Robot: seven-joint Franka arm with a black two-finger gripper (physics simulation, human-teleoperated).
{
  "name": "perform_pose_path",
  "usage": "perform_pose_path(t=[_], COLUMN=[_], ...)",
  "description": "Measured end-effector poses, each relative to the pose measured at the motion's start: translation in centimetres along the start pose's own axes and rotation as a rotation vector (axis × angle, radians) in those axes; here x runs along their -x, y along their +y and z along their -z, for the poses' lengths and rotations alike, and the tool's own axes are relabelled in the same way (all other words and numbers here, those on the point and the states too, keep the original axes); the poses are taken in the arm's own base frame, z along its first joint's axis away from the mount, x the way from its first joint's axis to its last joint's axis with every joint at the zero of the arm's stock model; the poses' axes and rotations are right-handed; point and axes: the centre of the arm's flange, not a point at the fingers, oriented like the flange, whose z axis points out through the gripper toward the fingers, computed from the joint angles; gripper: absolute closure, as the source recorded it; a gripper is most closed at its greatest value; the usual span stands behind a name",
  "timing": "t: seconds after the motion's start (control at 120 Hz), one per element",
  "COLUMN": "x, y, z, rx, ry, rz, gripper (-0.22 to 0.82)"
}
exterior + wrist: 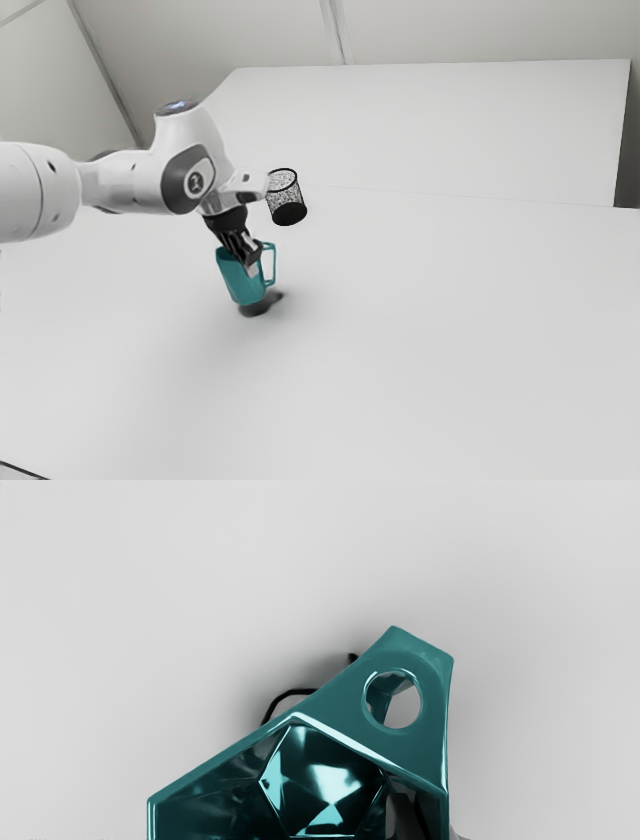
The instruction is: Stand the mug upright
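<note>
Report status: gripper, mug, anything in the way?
Gripper at teal faceted mug, grip unclear. Mug mouth up, set-down not confirmed. Dark shape beneath, unidentified; black mesh cup stands apart, likely no obstacle.

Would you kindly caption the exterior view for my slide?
Robot pincer gripping a teal mug, with a black mesh container nearby.

At the exterior view's left, the arm (120,182) is white with rounded joints, a dark grey oval cover (176,182), a pale round mark (195,183), a bluish-black cap (177,106) and a black gripper (251,265)
</note>
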Motion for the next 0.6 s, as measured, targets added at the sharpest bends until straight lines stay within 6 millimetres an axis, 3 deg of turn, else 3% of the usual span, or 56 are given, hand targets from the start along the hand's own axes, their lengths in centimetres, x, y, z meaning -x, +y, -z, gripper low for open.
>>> perform_pose_path(t=[0.25, 0.6], x=[2.9, 4.8], y=[1.1, 1.2], z=[-0.4, -2.1], rx=[0.009, -0.035], ry=[0.083, 0.054], rz=[0.065, 0.085], gripper=[0.79, 0.79])
